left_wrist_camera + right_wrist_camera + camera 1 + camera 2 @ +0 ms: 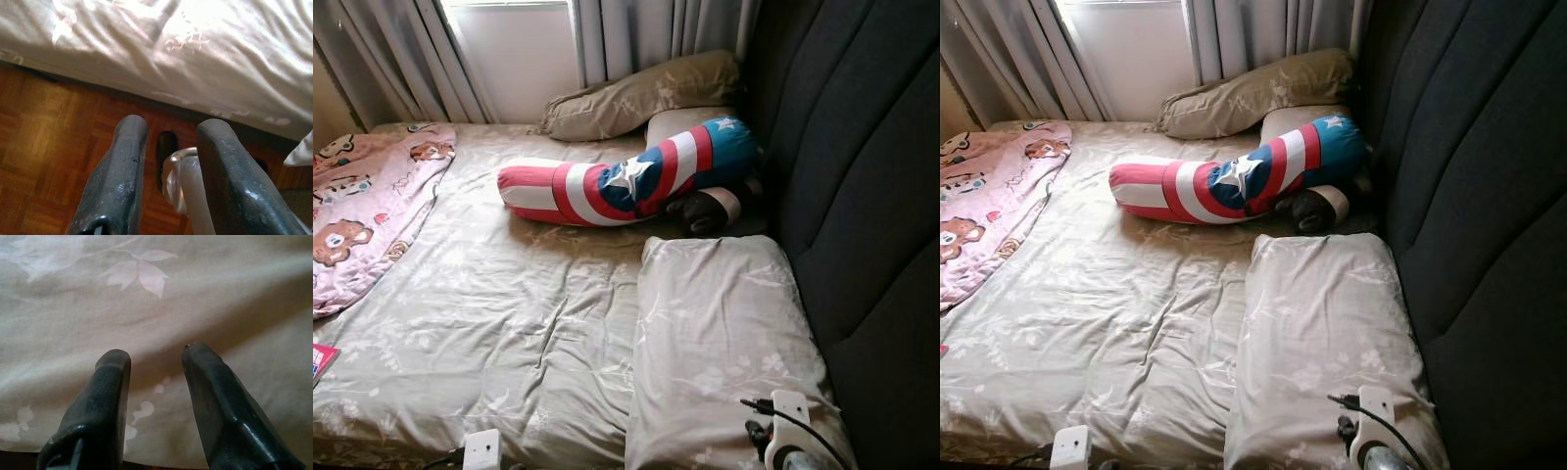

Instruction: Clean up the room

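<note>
A beige sheet [499, 313] covers the bed, rumpled across the middle. A long red, white and blue bolster with a star [626, 181] lies across the far part, with a dark brown rounded thing [710, 211] tucked against its right end. A beige pillow [720, 343] lies near me on the right, another [641, 95] at the far end under the curtains. A pink bear-print blanket [362, 211] is bunched on the left. My left gripper [171, 128] hangs open over wooden floor [44, 142] by the bed's edge. My right gripper [154, 355] is open, close to the leaf-print fabric [142, 276].
A dark padded headboard [862, 186] runs along the right side. Grey curtains [401, 59] and a bright window stand beyond the bed. A red-pink item [321, 360] pokes in at the left edge. My wrist mounts [481, 448] sit at the bed's near edge.
</note>
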Robot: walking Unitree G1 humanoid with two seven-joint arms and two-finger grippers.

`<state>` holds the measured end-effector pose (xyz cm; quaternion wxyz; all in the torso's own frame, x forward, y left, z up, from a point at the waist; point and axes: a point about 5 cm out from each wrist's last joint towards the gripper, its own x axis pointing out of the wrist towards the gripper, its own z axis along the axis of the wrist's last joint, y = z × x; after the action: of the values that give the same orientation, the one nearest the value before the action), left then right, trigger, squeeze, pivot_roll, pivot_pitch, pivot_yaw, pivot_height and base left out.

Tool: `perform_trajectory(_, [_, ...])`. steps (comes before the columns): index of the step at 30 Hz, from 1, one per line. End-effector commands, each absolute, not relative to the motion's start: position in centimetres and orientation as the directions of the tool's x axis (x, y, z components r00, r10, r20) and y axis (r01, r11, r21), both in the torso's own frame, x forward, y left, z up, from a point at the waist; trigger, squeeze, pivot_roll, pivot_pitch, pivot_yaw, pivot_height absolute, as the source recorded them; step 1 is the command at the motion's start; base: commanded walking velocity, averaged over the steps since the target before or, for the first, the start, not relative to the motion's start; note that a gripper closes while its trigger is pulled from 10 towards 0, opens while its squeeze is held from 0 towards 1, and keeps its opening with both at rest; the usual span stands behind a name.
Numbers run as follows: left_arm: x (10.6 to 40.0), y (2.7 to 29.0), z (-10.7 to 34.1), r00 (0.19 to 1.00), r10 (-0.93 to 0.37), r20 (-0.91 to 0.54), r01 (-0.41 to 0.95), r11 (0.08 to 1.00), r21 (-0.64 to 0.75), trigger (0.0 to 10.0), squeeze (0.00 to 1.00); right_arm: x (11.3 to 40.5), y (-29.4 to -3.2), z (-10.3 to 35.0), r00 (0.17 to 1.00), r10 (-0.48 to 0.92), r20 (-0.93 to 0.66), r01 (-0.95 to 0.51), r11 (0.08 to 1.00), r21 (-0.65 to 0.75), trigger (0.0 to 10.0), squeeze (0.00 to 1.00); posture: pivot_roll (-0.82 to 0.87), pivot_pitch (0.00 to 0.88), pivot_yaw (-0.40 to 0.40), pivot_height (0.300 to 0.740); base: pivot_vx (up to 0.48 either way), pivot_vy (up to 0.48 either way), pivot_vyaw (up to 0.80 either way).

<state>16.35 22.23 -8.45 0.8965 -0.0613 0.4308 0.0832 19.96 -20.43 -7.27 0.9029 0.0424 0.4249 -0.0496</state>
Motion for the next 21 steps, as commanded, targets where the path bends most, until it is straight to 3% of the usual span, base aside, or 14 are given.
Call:
perform_trajectory(1, [15.0,22.5,-9.0,0.567,0.101,-0.818,-0.205,0.978,-0.021,10.0,0.0,19.5,-20.6,-7.5,0.62,-0.055,-0.783,0.126,0.992,0.03,10.0,0.0,-0.03,0.0,0.025,0.74,0.0,0.33,0.0])
perform_trajectory(10, [17.0,22.0,-8.4,0.593,0.098,-0.8,-0.191,0.981,-0.022,10.0,0.0,19.6,-20.0,-7.5,0.619,-0.038,-0.784,0.11,0.993,0.039,10.0,0.0,-0.02,0.0,0.033,0.74,0.0,0.373,0.0])
perform_trajectory(21, [18.8,19.4,-8.1,0.601,0.078,-0.796,-0.166,0.986,-0.028,10.0,0.0,19.4,-19.9,-7.7,0.612,-0.032,-0.79,0.094,0.995,0.032,10.0,0.0,-0.02,0.0,0.043,0.74,0.0,0.454,0.0])
